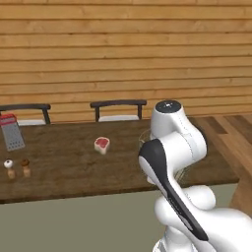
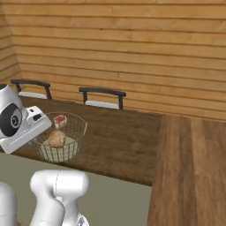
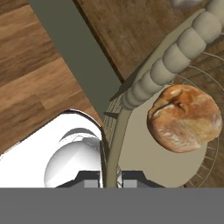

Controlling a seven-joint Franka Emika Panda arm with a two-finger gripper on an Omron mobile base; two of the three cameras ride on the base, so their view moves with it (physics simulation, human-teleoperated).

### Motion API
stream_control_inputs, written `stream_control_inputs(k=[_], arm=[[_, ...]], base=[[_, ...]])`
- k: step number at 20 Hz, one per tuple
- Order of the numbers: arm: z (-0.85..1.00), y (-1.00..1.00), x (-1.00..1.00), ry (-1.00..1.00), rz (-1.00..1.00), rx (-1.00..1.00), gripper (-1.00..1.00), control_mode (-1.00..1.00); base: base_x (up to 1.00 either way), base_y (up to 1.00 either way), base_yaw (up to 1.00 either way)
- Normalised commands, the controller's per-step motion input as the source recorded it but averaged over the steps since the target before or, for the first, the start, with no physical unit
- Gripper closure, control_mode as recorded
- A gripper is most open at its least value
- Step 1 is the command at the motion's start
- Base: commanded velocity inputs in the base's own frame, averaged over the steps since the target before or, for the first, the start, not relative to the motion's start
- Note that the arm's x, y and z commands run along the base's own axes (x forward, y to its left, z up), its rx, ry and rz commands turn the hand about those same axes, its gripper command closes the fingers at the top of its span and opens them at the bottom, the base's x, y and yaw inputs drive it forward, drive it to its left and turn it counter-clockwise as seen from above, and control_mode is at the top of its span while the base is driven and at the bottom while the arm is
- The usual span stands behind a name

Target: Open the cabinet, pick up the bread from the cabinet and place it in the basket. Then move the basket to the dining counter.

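The long dark wood table (image 2: 119,132), with its plain sage-grey front panel, spans the scene before a plank wall; two dark chairs (image 2: 102,97) stand at its far side. In the right base view the round cream wire basket (image 2: 70,152) sits on the table near its near edge, toward the left end of that picture, just beside the robot's hand. In the left base view the arm hides most of it, with a few wires showing beside the white arm.

The claw (image 3: 111,177) is closed on the basket's rim: in the hand view the two dark tips pinch the pale rim wire between them, by the beaded edge.

The bread (image 3: 183,118), a golden-brown bun, lies inside the basket on its pale flat base.

On the table to the left, well apart from the basket, stands a box grater (image 1: 12,132). A pale slab with a red centre (image 1: 102,144) lies toward the middle. Nearest the left front edge stand two small shakers (image 1: 17,168).
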Motion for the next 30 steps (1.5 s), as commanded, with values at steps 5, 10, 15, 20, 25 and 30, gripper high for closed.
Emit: stream_control_inputs(k=[5, 10, 15, 20, 25, 30], arm=[[0.0, 0.0, 0.0, 0.0, 0.0, 0.0, 1.0, 1.0], [0.0, 0.0, 0.0, 0.0, 0.0, 0.0, 1.0, 1.0], [0.0, 0.0, 0.0, 0.0, 0.0, 0.0, 1.0, 1.0], [-0.04, -0.03, 0.64, 0.0, 0.0, -0.01, 1.0, -1.0], [-0.13, -0.2, 1.0, 0.0, 0.01, 0.0, 1.0, -1.0], [-0.4, -0.42, 1.0, 0.02, 0.0, -0.02, 1.0, -1.0]], base=[[0.48, 0.01, -0.12], [0.35, 0.0, -0.04], [0.01, 0.0, 0.0], [0.06, 0.0, 0.0], [0.0, 0.0, 0.0], [0.0, 0.0, 0.0]])
